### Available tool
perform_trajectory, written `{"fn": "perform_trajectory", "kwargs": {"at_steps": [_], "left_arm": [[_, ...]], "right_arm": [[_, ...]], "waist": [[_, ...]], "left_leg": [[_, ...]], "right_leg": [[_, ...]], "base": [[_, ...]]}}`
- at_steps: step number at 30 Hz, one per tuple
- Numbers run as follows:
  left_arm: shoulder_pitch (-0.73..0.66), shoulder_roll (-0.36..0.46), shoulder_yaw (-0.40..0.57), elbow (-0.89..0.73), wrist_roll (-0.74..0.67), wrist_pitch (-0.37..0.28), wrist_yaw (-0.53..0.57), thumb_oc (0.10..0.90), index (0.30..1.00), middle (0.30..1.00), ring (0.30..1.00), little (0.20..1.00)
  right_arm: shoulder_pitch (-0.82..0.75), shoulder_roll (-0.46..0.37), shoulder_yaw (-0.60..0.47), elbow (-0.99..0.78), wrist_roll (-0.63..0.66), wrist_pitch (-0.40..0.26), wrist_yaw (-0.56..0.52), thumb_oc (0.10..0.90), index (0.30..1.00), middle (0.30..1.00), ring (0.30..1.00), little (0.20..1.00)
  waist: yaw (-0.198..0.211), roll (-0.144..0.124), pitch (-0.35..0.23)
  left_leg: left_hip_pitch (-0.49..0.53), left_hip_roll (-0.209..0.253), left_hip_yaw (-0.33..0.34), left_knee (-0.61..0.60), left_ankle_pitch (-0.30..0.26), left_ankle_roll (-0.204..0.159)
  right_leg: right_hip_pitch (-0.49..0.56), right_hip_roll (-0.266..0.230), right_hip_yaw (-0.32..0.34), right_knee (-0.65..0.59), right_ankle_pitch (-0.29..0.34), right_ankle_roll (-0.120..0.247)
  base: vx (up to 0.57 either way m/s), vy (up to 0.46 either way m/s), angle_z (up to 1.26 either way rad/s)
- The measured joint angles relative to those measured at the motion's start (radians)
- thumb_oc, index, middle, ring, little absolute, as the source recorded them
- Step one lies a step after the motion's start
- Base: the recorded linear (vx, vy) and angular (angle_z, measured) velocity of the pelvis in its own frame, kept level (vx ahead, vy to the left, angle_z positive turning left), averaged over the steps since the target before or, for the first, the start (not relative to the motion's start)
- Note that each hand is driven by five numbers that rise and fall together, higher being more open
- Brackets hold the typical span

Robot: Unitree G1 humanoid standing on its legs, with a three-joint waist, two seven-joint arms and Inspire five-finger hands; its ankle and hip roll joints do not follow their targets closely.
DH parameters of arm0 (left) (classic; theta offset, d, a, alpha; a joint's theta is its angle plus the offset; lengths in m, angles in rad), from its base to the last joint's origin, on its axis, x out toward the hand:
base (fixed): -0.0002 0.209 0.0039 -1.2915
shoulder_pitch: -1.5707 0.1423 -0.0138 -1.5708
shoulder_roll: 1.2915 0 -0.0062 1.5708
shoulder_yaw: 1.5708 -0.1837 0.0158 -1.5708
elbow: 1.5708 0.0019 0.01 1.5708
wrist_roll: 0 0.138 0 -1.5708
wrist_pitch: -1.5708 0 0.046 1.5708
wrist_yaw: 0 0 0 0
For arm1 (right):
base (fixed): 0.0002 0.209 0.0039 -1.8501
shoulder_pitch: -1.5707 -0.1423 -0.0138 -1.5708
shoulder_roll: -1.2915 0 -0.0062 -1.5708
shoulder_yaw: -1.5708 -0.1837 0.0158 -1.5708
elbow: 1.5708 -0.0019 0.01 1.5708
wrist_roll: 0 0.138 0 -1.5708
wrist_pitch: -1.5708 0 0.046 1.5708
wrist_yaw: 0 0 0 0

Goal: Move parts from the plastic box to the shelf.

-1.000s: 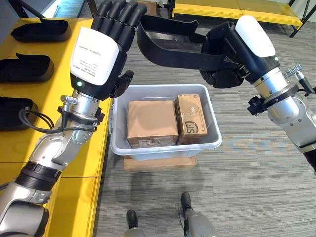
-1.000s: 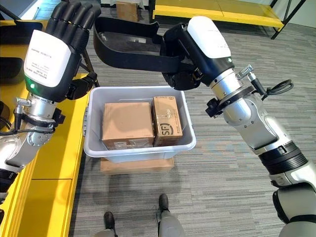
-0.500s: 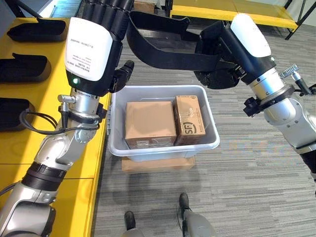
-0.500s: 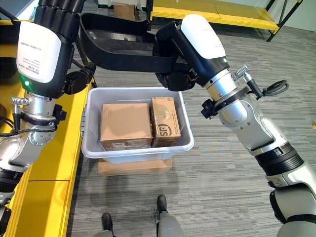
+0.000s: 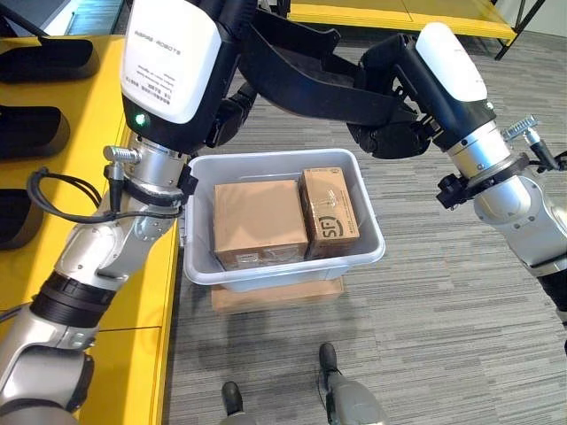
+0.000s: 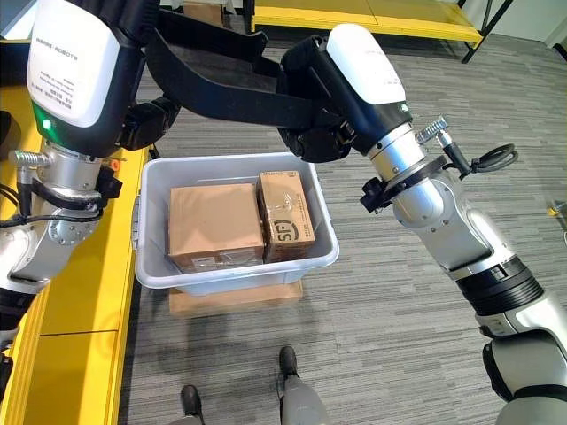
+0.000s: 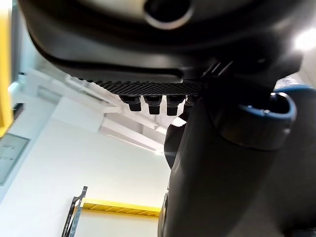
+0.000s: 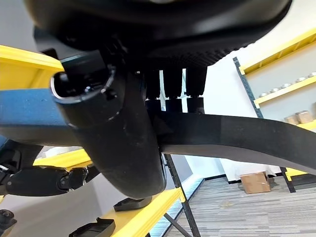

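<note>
Above the plastic box (image 5: pixel 282 266), the right hand (image 5: pixel 394 115) holds a black part (image 5: pixel 310 84) with curled fingers, and the left hand is open.

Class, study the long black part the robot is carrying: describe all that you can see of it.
The black part is a long, curved, tray-like shell, matte and plastic-looking, with a raised rim and a hollow inside. It is held up in the air above the grey plastic box, roughly level. The right hand is curled round one end; the left hand is at the other end, where its fingers are hidden. Similar black parts lie on the yellow shelf.
</note>
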Motion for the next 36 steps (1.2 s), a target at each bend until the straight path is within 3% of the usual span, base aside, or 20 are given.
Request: {"fn": "perform_trajectory", "kwargs": {"at_steps": [5, 12, 20, 36], "left_arm": [[-0.034, 0.029, -0.037, -0.001, 0.020, -0.007, -0.016, 0.900, 1.000, 1.000, 1.000, 1.000], [-0.119, 0.108, -0.208, -0.122, 0.070, -0.117, -0.063, 0.900, 1.000, 1.000, 1.000, 1.000], [-0.140, 0.105, -0.236, -0.121, 0.079, -0.132, -0.071, 0.900, 1.000, 1.000, 1.000, 1.000], [-0.115, 0.098, -0.235, -0.070, 0.077, -0.132, -0.086, 0.900, 1.000, 1.000, 1.000, 1.000]], "right_arm": [[0.000, 0.000, 0.000, 0.018, -0.001, 0.000, 0.005, 0.400, 0.300, 0.300, 0.300, 0.300], [0.006, 0.000, 0.000, 0.030, -0.002, -0.001, 0.011, 0.400, 0.300, 0.300, 0.300, 0.300], [0.014, 0.000, 0.001, 0.030, -0.002, -0.002, 0.011, 0.400, 0.300, 0.300, 0.300, 0.300], [0.034, 0.000, 0.002, 0.030, -0.002, -0.001, 0.011, 0.400, 0.300, 0.300, 0.300, 0.300]], "waist": [[-0.004, 0.005, -0.003], [-0.009, 0.010, -0.006], [-0.009, 0.043, -0.028], [-0.004, 0.044, -0.037]], "left_leg": [[0.001, -0.001, 0.006, 0.000, 0.000, 0.000], [0.008, 0.000, 0.012, 0.000, -0.002, -0.001], [0.009, 0.001, 0.012, 0.000, -0.004, -0.002], [0.011, 0.002, 0.012, 0.000, -0.004, -0.002]], "right_leg": [[0.000, 0.000, 0.001, 0.000, 0.000, 0.000], [0.000, 0.001, 0.012, 0.000, 0.001, -0.001], [0.000, 0.002, 0.013, 0.000, 0.001, -0.001], [0.001, 0.004, 0.015, 0.000, 0.002, -0.003]], "base": [[0.00, 0.000, 0.00], [0.00, 0.006, -0.05], [0.00, 0.000, 0.00], [0.00, 0.000, 0.00]]}}
